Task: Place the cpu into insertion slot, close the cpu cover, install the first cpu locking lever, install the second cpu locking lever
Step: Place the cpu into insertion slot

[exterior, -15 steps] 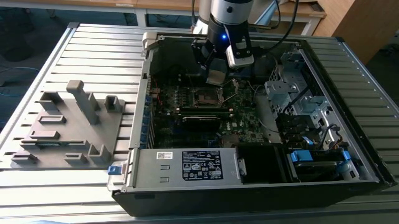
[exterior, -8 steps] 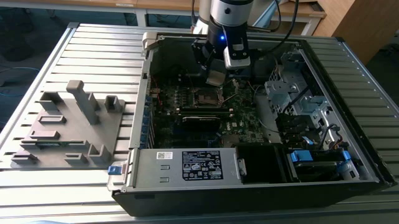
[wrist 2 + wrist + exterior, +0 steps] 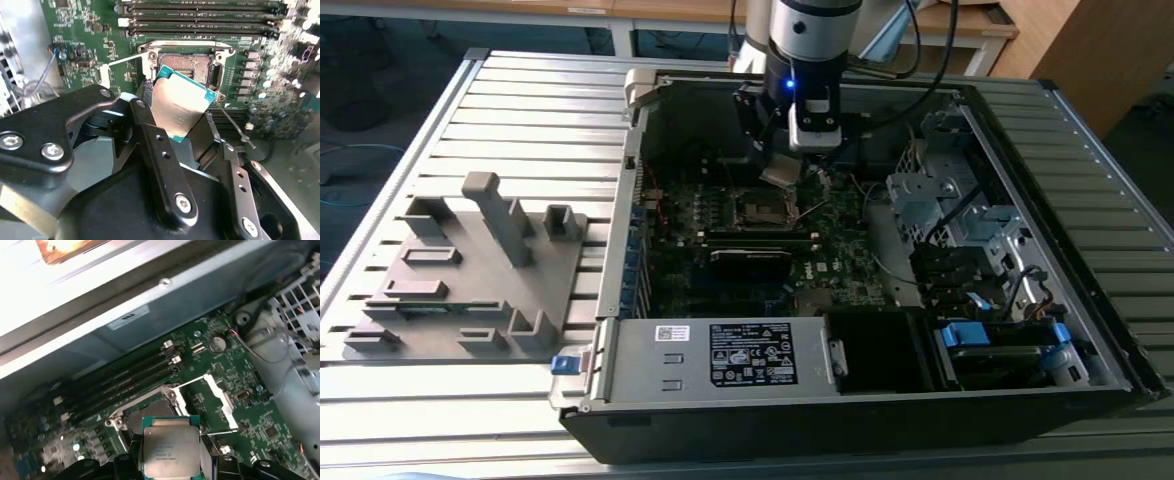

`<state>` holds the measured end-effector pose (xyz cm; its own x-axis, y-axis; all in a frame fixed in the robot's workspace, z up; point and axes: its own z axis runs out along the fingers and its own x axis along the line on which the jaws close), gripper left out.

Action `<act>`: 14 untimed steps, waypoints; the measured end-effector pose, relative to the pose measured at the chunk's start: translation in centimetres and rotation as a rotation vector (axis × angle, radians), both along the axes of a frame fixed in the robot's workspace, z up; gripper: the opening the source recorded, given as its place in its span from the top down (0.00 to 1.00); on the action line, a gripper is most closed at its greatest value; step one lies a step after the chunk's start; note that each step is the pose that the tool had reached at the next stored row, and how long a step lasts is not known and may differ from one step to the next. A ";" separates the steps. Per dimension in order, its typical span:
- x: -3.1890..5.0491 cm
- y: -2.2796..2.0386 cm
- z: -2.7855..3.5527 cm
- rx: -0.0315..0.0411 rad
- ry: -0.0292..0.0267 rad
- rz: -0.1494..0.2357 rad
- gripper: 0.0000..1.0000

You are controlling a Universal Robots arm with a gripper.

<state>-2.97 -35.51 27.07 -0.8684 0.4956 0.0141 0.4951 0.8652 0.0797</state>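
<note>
Black two-finger gripper (image 3: 177, 125) is in over the green motherboard (image 3: 90, 30), its fingers (image 3: 150, 130) pinching the small square cpu (image 3: 182, 102) with the dull silver metal top (gripped by two opposite edges). Just beyond the fingertips lies the dark, silver-rimmed square insertion slot (image 3: 187, 62), bare. The thin silvery windowed cpu cover (image 3: 220, 400) stands swung open, off to one side of the fingers.

Upright arm (image 3: 811, 40), hand (image 3: 180, 120) clamped
</note>
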 end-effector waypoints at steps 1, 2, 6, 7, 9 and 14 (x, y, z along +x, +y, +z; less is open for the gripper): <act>0.00 0.00 -0.05 -0.0001 0.0000 -0.018 0.46; 0.00 0.00 -0.12 -0.0001 0.0000 -0.037 0.46; 0.00 0.00 -0.32 -0.0001 0.0000 -0.109 0.46; 0.00 0.00 -0.36 -0.0001 0.0000 -0.127 0.46; 0.00 0.00 -0.43 -0.0001 0.0000 -0.165 0.46; 0.00 0.00 -0.58 -0.0001 0.0001 -0.281 0.46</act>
